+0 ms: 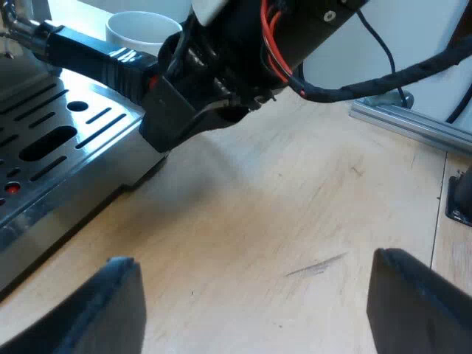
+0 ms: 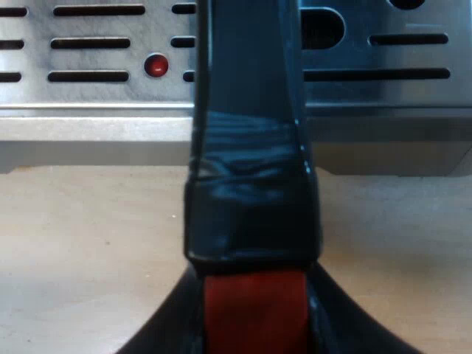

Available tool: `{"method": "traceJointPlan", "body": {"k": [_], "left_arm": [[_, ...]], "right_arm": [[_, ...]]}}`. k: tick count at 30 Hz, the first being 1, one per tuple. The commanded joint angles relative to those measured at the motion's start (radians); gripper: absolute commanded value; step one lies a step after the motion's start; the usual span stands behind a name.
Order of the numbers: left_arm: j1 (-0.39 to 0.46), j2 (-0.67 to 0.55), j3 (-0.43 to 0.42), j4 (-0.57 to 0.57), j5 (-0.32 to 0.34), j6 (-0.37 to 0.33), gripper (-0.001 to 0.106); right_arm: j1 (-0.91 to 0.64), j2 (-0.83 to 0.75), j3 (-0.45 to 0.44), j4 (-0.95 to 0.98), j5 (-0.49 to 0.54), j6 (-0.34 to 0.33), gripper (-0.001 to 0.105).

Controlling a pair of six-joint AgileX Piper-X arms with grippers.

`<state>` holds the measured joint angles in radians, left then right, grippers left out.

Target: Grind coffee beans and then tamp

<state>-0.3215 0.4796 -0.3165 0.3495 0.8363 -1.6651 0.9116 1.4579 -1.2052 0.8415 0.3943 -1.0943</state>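
right wrist view: gripping handle point(image 2: 251, 184) at its red end point(image 2: 254, 310) with right jaws for leverage; holding left jaws open, counter point(image 1: 295, 214) beneath.

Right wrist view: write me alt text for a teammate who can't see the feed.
The right gripper is closed on the red end of the holder's dark handle, which runs away from the camera toward the espresso machine. Beyond it lies the machine's slotted metal drip tray with a small red dot, and the wooden table lies beneath.
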Motion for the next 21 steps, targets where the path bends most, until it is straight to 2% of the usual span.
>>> {"method": "traceJointPlan", "body": {"k": [1, 4, 21], "left_arm": [[-0.001, -0.002, 0.001, -0.012, 0.014, -0.006, 0.065], [-0.001, -0.002, 0.001, -0.012, 0.014, -0.006, 0.065], [-0.001, -0.002, 0.001, -0.012, 0.014, -0.006, 0.065]], "right_arm": [[0.025, -0.017, -0.002, 0.010, -0.014, -0.004, 0.000], [0.025, -0.017, -0.002, 0.013, -0.016, 0.018, 0.000], [0.073, -0.021, -0.001, 0.068, 0.008, 0.037, 0.000]]}}
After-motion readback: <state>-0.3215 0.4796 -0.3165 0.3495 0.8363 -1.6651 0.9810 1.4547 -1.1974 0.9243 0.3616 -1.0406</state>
